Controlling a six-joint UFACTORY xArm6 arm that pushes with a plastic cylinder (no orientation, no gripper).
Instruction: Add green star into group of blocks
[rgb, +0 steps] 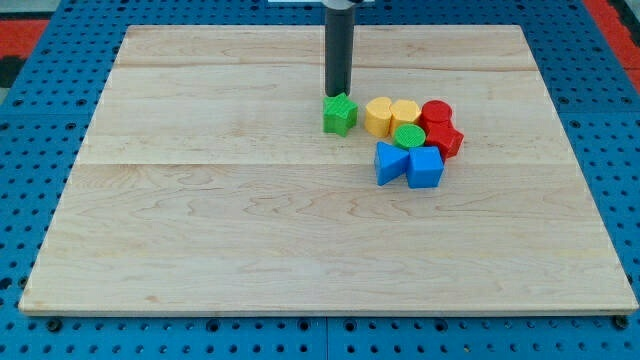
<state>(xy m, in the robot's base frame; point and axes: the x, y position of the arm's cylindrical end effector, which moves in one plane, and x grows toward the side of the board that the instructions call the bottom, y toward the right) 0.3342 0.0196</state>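
The green star (340, 115) sits on the wooden board a little above centre. My tip (338, 95) stands right at the star's top edge, touching or nearly touching it. Just to the star's right, across a small gap, is the group: a yellow block (378, 116), a second yellow block (405, 113), a red cylinder (436, 113), a red block (445, 139), a green cylinder (408, 137), a blue triangular block (389, 162) and a blue cube (425, 167).
The wooden board (200, 200) lies on a blue pegboard surface (40, 120). The rod (339, 50) comes down from the view's top.
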